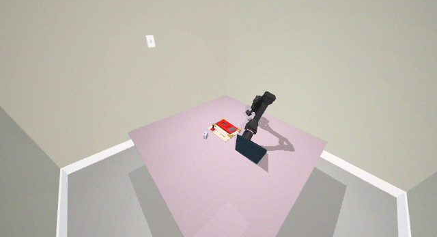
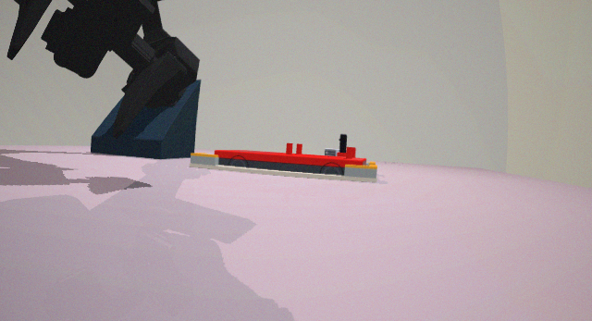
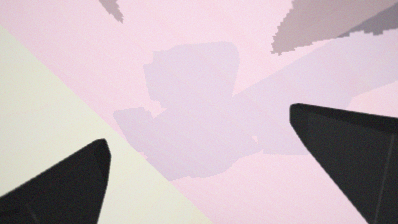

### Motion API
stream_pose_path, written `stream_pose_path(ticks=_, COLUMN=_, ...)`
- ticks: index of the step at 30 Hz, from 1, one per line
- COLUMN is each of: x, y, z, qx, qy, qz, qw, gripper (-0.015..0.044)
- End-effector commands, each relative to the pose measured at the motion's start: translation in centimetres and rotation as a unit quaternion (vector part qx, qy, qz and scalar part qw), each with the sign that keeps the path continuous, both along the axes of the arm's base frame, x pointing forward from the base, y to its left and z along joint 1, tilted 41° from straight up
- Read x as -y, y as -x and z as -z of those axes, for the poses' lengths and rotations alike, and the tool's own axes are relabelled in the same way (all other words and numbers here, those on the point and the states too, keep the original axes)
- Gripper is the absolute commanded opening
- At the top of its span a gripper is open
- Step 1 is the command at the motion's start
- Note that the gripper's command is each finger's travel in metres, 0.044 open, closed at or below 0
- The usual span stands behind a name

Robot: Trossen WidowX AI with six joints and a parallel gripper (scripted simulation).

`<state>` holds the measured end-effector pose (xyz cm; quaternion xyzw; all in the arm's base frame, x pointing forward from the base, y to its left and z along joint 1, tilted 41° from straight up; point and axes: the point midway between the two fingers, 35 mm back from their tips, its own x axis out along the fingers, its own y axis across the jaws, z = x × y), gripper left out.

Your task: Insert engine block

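Gripper (image 1: 248, 115) (image 2: 63, 97) (image 3: 201, 129) is wide open with nothing held, and from the top view I see it raised beside the car body (image 1: 227, 126) (image 2: 277, 157), well apart from the small pale grey block (image 1: 205, 134) (image 2: 330, 152). I take this block for the engine block; it lies on the pink table (image 1: 218, 182) (image 2: 416, 238) (image 3: 250, 185), just off the cream board (image 1: 225, 138) (image 2: 277, 177). So I judge that the step in hand is the approach, before any grasp, and the next move asks me to carry the open fingers over the block, then align them with its sides. The car body is a flat, red, rectangular shape with a dark recess and a greyish one (which is the right opening, I cannot say surely). In the exterior view, two short red posts stand up from it, and a black upright piece (image 1: 213, 127) (image 2: 343, 142) rises near one end; its surfaces look smooth, like plastic, and the orange-topped corner pieces have grey sides. The slot of the block is too small to read. In the wrist view, only two dark, tapered fingers frame the pink surface, matt and softly grained, with shadows across it.
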<state>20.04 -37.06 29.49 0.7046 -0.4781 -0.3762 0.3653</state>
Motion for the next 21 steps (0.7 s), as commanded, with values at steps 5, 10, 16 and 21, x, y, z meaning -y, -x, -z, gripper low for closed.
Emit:
stream_pose_path(ticks=5, x=-0.7, y=-2.2, z=1.4, qx=-0.093, qy=-0.003, qz=-0.035, qw=0.995, gripper=0.044)
stream_pose_path(ticks=10, x=-1.3, y=-3.6, z=2.4, qx=-0.159, qy=-0.001, qz=-0.064, qw=0.985, gripper=0.044)
stream_pose_path(ticks=16, x=-2.2, y=-5.6, z=3.7, qx=-0.241, qy=0.004, qz=-0.105, qw=0.965, gripper=0.044)
stream_pose_path(ticks=21, x=-3.1, y=-7.2, z=4.8, qx=-0.307, qy=0.01, qz=-0.14, qw=0.941, gripper=0.044)
